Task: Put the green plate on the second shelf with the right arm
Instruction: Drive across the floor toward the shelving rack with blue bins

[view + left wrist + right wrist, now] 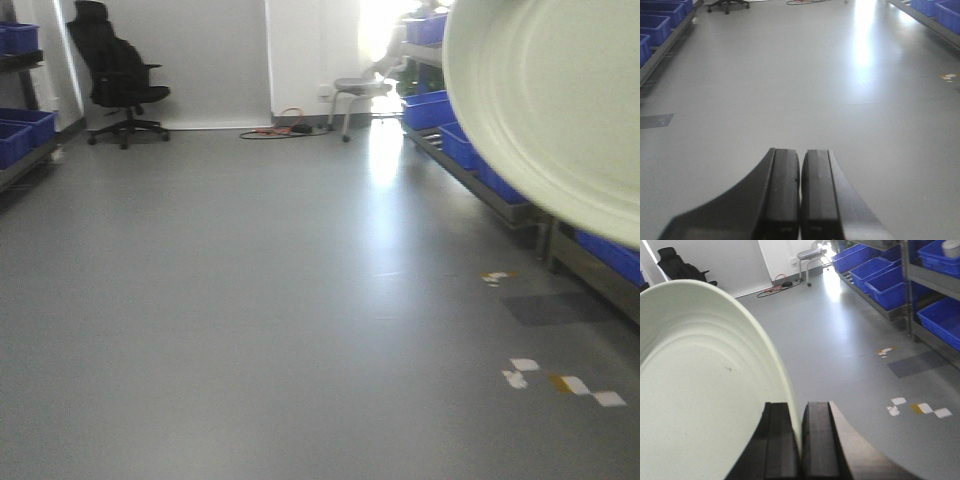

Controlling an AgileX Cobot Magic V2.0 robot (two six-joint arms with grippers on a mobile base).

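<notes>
The pale green plate (705, 385) fills the left of the right wrist view, held on edge in the air above the floor. My right gripper (800, 412) is shut on its rim, one finger on each face. In the front view the same green plate (560, 100) looms large at the top right, close to the camera; the gripper itself is out of that view. My left gripper (800, 160) is shut with nothing between its fingers, hanging over bare grey floor. The shelf rack (930, 277) stands to the right, its levels holding blue bins.
Blue bins (445, 120) line a low rack along the right wall, and more blue bins (20, 125) sit on a rack at the left. A black office chair (115, 70) and a grey stool (355, 95) stand at the back. Tape marks (560, 382) dot the floor.
</notes>
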